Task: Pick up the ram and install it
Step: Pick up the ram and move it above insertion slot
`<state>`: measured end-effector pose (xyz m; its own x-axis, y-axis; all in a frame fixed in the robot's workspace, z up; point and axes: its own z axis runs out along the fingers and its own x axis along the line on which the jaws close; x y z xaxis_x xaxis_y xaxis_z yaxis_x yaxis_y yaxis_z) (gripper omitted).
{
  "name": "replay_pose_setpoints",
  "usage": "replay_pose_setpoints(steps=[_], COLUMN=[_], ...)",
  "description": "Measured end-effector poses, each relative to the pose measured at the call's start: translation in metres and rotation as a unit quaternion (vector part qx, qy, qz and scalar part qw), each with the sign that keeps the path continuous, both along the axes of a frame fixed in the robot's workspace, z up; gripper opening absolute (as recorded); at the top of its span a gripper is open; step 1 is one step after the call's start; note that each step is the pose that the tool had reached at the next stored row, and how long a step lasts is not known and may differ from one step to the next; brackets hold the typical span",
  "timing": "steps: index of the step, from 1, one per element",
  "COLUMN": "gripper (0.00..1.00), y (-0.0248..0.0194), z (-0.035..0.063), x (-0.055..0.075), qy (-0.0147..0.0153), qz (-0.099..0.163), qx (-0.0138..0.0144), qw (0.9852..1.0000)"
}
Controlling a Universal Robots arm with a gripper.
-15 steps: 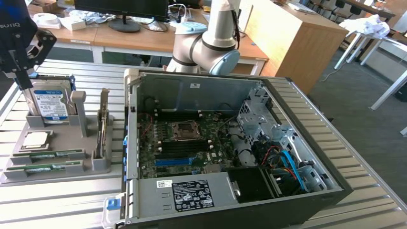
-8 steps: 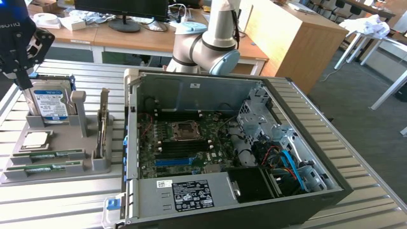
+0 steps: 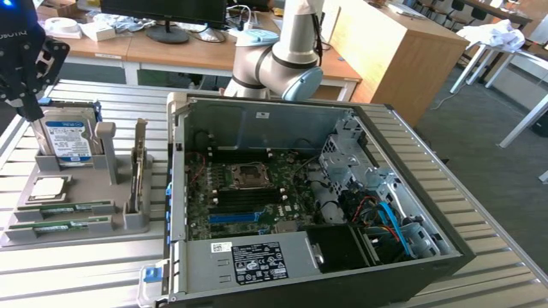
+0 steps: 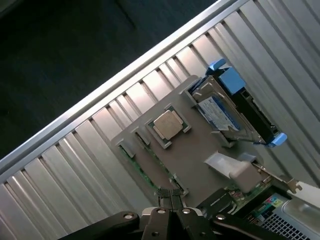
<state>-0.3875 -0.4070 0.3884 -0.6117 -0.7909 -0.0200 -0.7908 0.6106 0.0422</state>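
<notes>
Green ram (image 3: 61, 226) stands on its long edge in the grey holder (image 3: 128, 221) at eight o'clock on the bench (image 3: 77, 273). Our tool (image 3: 33, 114), pressed together and empty, hovers at ten. We judge it must line up squarely with the stick's long edges.

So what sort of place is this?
Probably a robotics lab or office workshop: wooden desks with a monitor behind, an open desktop computer case on a slatted metal table, a parts fixture.
</notes>
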Motion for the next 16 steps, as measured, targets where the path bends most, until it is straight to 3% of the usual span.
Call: replay_pose_setpoints(steps=[4,8,12,16], gripper=[0.10,0.10,0.10,0.10], y=[0.0000,0.0000,0.0000,0.0000], z=[-0.0003,-0.0006,-0.0009,-0.0012], x=[0.0000,0.0000,0.0000,0.0000], qy=[0.0001,0.0000,0.0000,0.0000], qz=[0.035,0.072,0.108,0.144], qx=[-0.0005,-0.0004,-0.0004,-0.0004], qw=[0.9994,0.9974,0.9942,0.9896])
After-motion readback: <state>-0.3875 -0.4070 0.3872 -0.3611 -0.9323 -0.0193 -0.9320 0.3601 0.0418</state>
